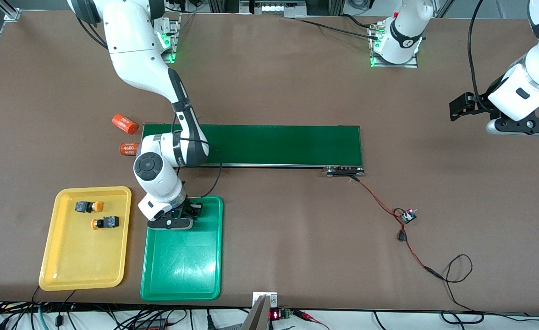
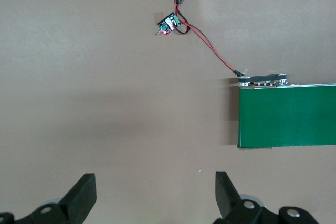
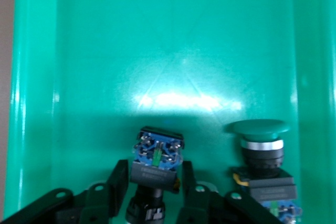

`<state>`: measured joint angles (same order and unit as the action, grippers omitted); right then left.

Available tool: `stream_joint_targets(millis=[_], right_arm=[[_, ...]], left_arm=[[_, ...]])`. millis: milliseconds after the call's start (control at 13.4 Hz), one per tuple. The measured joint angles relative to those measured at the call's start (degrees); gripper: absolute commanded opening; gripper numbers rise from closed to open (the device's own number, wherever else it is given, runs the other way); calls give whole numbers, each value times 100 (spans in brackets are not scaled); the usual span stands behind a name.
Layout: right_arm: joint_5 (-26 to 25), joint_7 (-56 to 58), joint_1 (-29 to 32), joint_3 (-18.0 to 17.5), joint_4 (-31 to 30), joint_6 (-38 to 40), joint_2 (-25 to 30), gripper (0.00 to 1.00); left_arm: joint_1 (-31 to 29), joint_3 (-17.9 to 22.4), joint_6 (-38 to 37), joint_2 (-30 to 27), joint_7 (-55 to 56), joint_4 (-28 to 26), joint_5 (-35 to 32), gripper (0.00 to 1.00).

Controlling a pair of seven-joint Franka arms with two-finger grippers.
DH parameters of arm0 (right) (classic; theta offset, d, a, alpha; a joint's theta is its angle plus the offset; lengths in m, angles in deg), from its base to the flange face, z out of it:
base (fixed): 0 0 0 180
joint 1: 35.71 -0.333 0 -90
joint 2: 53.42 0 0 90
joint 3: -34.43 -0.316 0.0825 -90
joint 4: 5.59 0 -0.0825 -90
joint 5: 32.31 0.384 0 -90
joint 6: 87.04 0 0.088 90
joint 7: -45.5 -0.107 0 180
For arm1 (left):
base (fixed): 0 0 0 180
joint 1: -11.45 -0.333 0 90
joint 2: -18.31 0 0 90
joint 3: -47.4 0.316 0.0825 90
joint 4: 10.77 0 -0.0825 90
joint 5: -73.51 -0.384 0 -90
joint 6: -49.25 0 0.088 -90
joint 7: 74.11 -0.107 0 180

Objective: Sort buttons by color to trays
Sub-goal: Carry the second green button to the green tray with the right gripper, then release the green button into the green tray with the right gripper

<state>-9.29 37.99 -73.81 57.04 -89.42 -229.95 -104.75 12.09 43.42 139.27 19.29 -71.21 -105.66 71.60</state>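
Broadly, a long dark green belt (image 1: 269,145) lies across the table's middle, its long axis running from one arm's end toward the other. Nearer the front camera, at the right arm's end, sit two trays side by side, long axes running toward that camera. The yellow tray (image 1: 86,266) holds two orange-capped buttons (image 1: 89,206) (image 1: 105,223) lying on their sides, caps pointing opposite ways along the tray's short axis. The green tray (image 1: 184,270) holds two green buttons at its end nearest the belt. One (image 3: 261,156) lies on its side, cap toward the tray's open floor. The other (image 3: 156,167) lies between the right gripper's (image 3: 155,187) fingers (image 3: 118,182), terminals pointing toward the tray's open floor; the fingers stand just beside its body, and whether they press it I cannot tell. The left gripper (image 2: 156,192) waits over bare table at the left arm's end, fingers wide apart, holding nothing. Two orange cylinders (image 1: 125,124) (image 1: 129,149) lie at the belt's end.
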Motion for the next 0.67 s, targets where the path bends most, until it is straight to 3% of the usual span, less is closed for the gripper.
stream_joint_targets(millis=[224, 671], right_arm=[[148, -2, -11, 32, 253, 844, 247, 100], [72, -2, 88, 446, 341, 2645, 1689, 100]], left_arm=[[0, 0, 0, 0, 0, 0, 0, 100], [0, 0, -1, 0, 0, 4, 0, 100]])
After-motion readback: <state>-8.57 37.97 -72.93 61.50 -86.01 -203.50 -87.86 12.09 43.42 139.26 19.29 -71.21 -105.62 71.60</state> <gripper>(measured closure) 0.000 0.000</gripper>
